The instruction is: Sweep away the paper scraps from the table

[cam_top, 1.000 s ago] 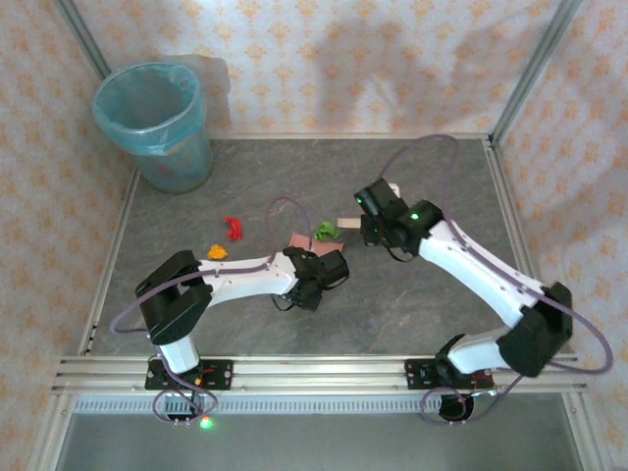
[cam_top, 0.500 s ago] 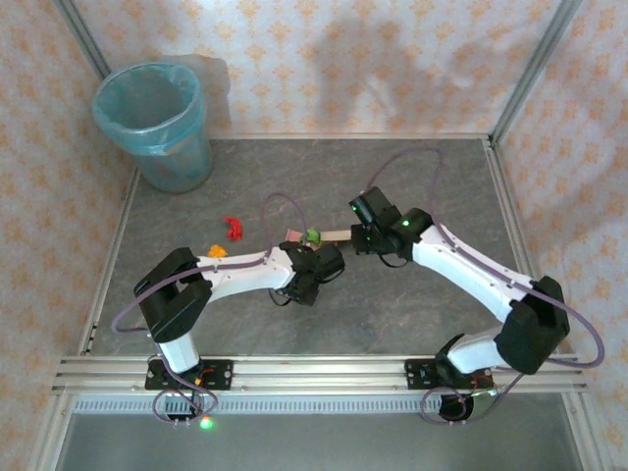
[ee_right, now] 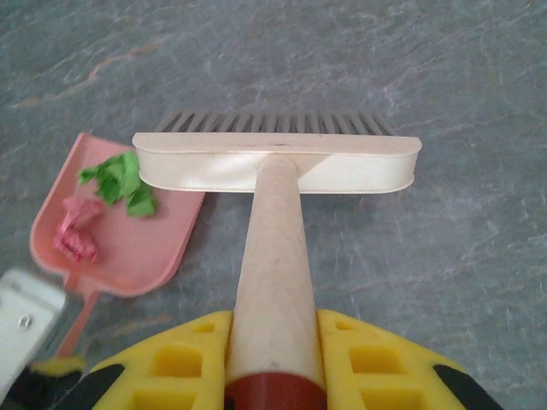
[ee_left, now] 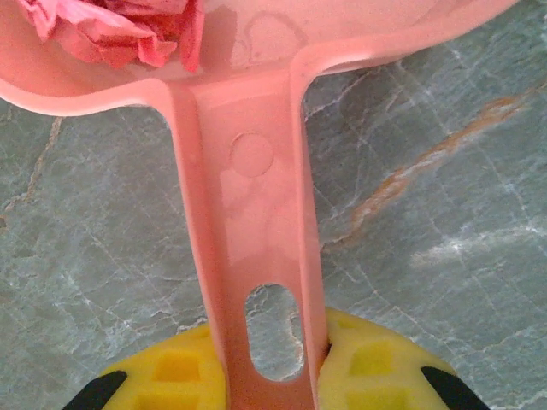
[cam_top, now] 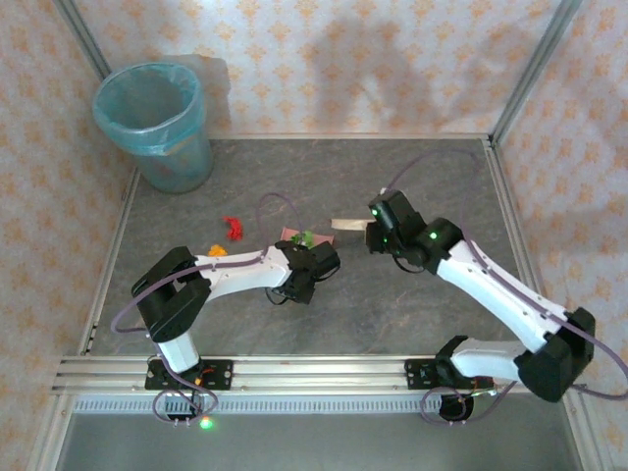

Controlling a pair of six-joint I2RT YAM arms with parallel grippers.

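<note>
A pink dustpan lies on the table, and my left gripper is shut on its handle. A green paper scrap and a pink one rest inside the pan. My right gripper is shut on the wooden handle of a cream brush. The brush head stands just right of the pan's mouth, apart from it. A red scrap and an orange scrap lie on the table left of the pan.
A blue-lined waste bin stands in the far left corner. Aluminium rails edge the table, and patterned walls close it in. Bare table stretches right of the brush and behind it.
The brush swept left and pushed the green scrap into the dustpan, then drew back to the right. The left arm shifted the pan slightly left.
</note>
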